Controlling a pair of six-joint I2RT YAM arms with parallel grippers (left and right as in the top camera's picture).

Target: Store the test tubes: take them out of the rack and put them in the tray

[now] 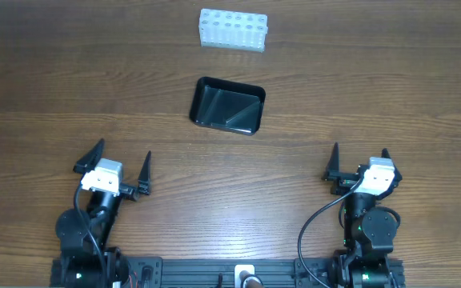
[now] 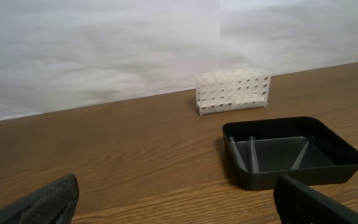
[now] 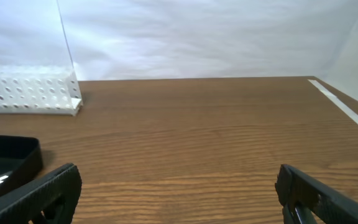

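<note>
White rack [image 1: 233, 29], black tray [image 1: 200, 102] — one each

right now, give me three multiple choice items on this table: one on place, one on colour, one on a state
1. Where does the white perforated plastic rack stand?
A) beyond the black rectangular plastic tray, apart from it
B) inside the tray
C) between the grippers

2. What colour is the tray?
A) white
B) black
C) red

3. How are the left gripper and right gripper?
A) both open
B) both shut
C) one holds the rack

Answers: 1 A, the top view shows it past the tray; 2 B, its walls are black; 3 A, each stands spread wide, holding nothing.
</note>
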